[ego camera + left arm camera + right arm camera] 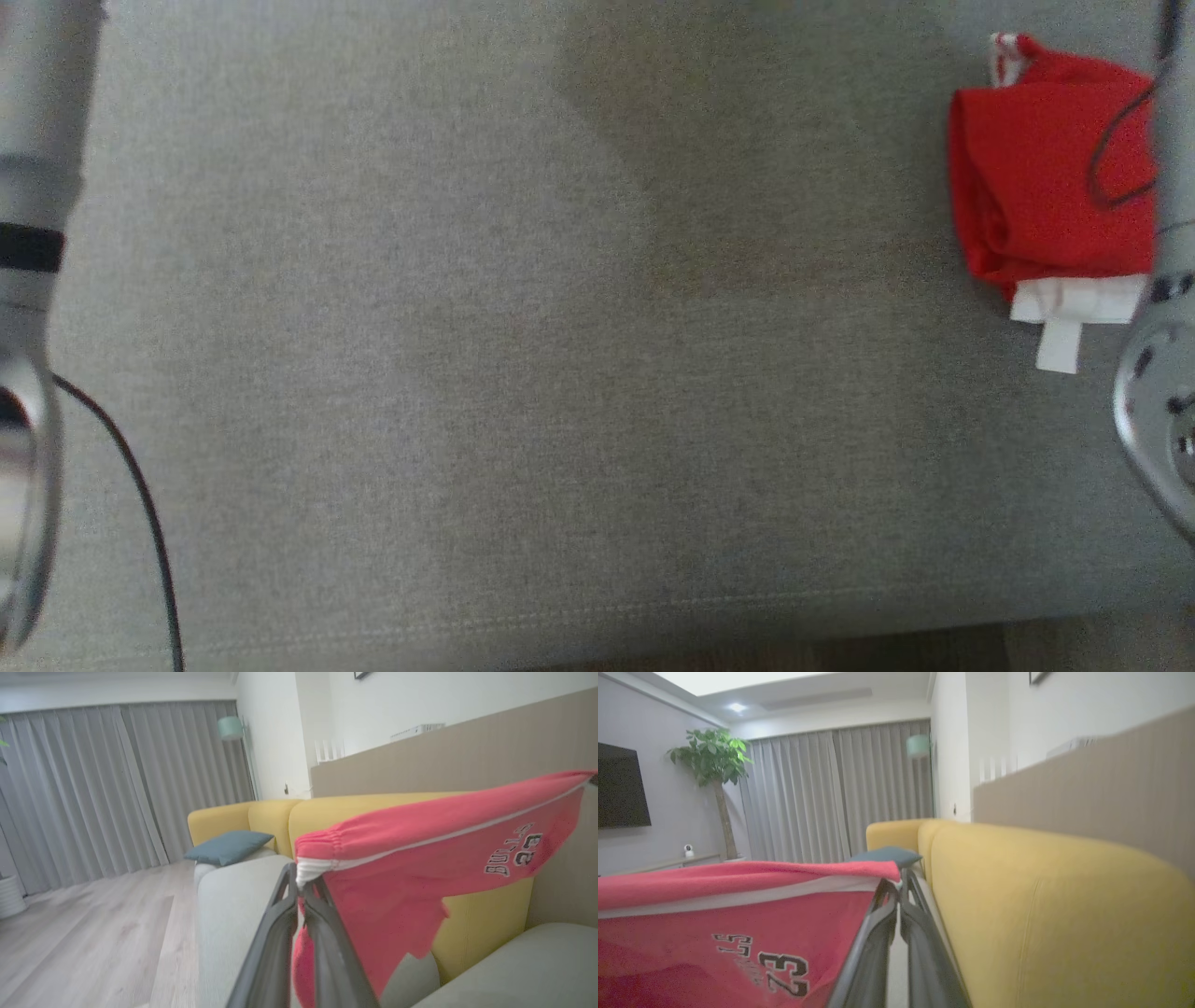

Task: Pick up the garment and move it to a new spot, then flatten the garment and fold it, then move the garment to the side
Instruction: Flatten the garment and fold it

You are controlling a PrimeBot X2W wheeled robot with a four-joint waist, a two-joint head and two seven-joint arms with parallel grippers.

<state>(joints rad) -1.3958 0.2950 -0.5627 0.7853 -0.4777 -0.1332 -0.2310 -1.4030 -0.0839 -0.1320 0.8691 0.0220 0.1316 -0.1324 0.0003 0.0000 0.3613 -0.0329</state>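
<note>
pick-up judged done: red bulls shorts aloft, stretched between both grippers, hanging below and to the side of the fingertips, clear of the grey sofa seat. left to do, by the look of it: set down at a new spot, flatten, fold, shift aside. left gripper pressed together, pinching the elastic waistband corner with white trim right at the fingertips; cloth running from there up and away toward the other grip. right gripper likewise closed tight, pinching a leg-hem corner at the tips, printed "23" panel sagging beside the fingers. both arms raised and spread wide, fingers pointing roughly level along the yellow backrest, teal cushion far beyond the tips. in head view, left forearm and right forearm at opposite edges, reaching up out of frame. folded red and white bundle lying on the seat just beside the right forearm; cannot tell how it relates to the held shorts.
</note>
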